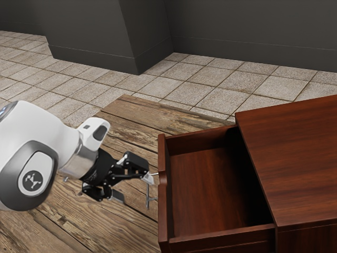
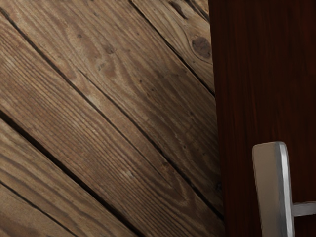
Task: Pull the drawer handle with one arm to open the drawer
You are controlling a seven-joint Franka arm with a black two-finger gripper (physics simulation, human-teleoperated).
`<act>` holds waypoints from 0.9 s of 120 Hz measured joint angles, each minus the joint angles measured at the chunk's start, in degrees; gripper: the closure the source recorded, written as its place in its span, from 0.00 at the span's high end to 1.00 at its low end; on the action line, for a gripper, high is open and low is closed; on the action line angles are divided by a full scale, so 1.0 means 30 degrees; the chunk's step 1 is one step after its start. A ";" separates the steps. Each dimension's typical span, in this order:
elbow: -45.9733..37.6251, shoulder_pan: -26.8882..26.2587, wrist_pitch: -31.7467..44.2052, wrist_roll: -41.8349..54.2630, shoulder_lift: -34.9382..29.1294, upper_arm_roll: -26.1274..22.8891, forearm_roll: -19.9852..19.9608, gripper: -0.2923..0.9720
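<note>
The dark red wooden drawer (image 1: 216,184) stands pulled far out of its cabinet (image 1: 295,158), its inside bare. On the drawer front (image 1: 162,200) sits a silver handle (image 1: 149,196), which in the wrist view appears as a grey bar (image 2: 270,192) against the dark front panel (image 2: 261,89). My black gripper (image 1: 134,185) hovers just on the exterior view's left of the handle. Its fingers (image 1: 136,162) are spread apart and open, with the handle at their tips rather than clamped between them.
The cabinet rests on a rough wooden plank table (image 1: 121,126) that stretches toward the exterior view's left and front. Beyond it lie a tiled floor (image 1: 221,74) and dark walls (image 1: 105,31).
</note>
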 joint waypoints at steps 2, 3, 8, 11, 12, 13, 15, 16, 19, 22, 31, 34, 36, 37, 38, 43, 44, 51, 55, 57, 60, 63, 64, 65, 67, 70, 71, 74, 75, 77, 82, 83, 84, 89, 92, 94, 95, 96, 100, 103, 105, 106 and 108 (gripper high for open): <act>0.0006 0.0001 0.0010 0.0003 -0.0024 0.0002 0.0001 0.76; 0.0012 -0.0011 0.0017 0.0004 -0.0037 0.0003 0.0001 0.76; 0.0034 -0.0064 0.0053 0.0011 -0.0082 -0.0007 0.0002 0.76; 0.0064 -0.0087 0.0071 0.0015 -0.0129 -0.0012 0.0002 0.76; 0.0083 -0.0095 0.0077 0.0017 -0.0144 -0.0014 0.0003 0.76; 0.0100 -0.0102 0.0083 0.0019 -0.0158 -0.0015 0.0003 0.76; 0.0126 -0.0113 0.0093 0.0022 -0.0179 -0.0016 0.0003 0.76; 0.0141 -0.0118 0.0098 0.0023 -0.0187 -0.0017 0.0003 0.76; 0.0173 -0.0143 0.0112 0.0028 -0.0206 -0.0018 0.0003 0.76; 0.0194 -0.0202 0.0124 0.0032 -0.0218 -0.0019 0.0004 0.76; 0.0373 -0.0323 0.0134 0.0048 -0.0248 -0.0065 0.0040 0.76; 0.0425 -0.0337 0.0118 0.0054 -0.0259 -0.0081 0.0060 0.77; 0.0511 -0.0348 0.0084 0.0068 -0.0283 -0.0088 0.0097 0.77; 0.0578 -0.0352 0.0045 0.0083 -0.0297 -0.0091 0.0122 0.77; 0.0637 -0.0356 0.0007 0.0098 -0.0310 -0.0094 0.0144 0.77; 0.1009 -0.0365 -0.0245 0.0224 -0.0342 -0.0102 0.0305 0.77; 0.1061 -0.0362 -0.0300 0.0254 -0.0348 -0.0103 0.0352 0.77; 0.1660 -0.0349 -0.0810 0.0470 -0.0377 -0.0099 0.0901 0.77; 0.2226 -0.0336 -0.1223 0.0631 -0.0367 -0.0096 0.1366 0.77; 0.2432 -0.0331 -0.1423 0.0724 -0.0360 -0.0095 0.1576 0.77; 0.2655 -0.0327 -0.1689 0.0917 -0.0340 -0.0100 0.1845 0.77; 0.2848 -0.0313 -0.1922 0.1147 -0.0312 -0.0111 0.2071 0.77; 0.2909 -0.0310 -0.1993 0.1226 -0.0302 -0.0115 0.2138 0.77; 0.2970 -0.0303 -0.2062 0.1316 -0.0292 -0.0122 0.2211 0.77; 0.3099 -0.0292 -0.2191 0.1516 -0.0273 -0.0142 0.2348 0.77; 0.3270 -0.0273 -0.2369 0.1843 -0.0249 -0.0162 0.2532 0.77; 0.3321 -0.0267 -0.2423 0.1956 -0.0243 -0.0171 0.2607 0.77; 0.3480 -0.0249 -0.2588 0.2296 -0.0230 -0.0207 0.2876 0.77; 0.3543 -0.0243 -0.2643 0.2412 -0.0223 -0.0218 0.2994 0.77; 0.3698 -0.0240 -0.2763 0.2647 -0.0210 -0.0243 0.3235 0.77; 0.4375 -0.0231 -0.3274 0.3212 -0.0130 -0.0297 0.3936 0.77; 0.4610 -0.0226 -0.3444 0.3320 -0.0094 -0.0336 0.4101 0.77; 0.4846 -0.0218 -0.3622 0.3427 -0.0048 -0.0382 0.4265 0.77; 0.5912 -0.0184 -0.4542 0.3935 0.0183 -0.0566 0.4993 0.77; 0.6459 -0.0161 -0.5081 0.4227 0.0350 -0.0636 0.5345 0.77; 0.6735 -0.0157 -0.5408 0.4418 0.0465 -0.0667 0.5550 0.77; 0.6844 -0.0155 -0.5561 0.4513 0.0523 -0.0679 0.5652 0.77; 0.6937 -0.0154 -0.5709 0.4605 0.0573 -0.0690 0.5747 0.77; 0.7194 -0.0149 -0.6242 0.4969 0.0792 -0.0719 0.6110 0.77; 0.7366 -0.0142 -0.6597 0.5229 0.0909 -0.0773 0.6333 0.77; 0.7502 -0.0135 -0.6825 0.5395 0.0979 -0.0823 0.6458 0.77; 0.7576 -0.0132 -0.6936 0.5476 0.1011 -0.0846 0.6514 0.77; 0.7702 -0.0127 -0.7144 0.5633 0.1061 -0.0884 0.6617 0.77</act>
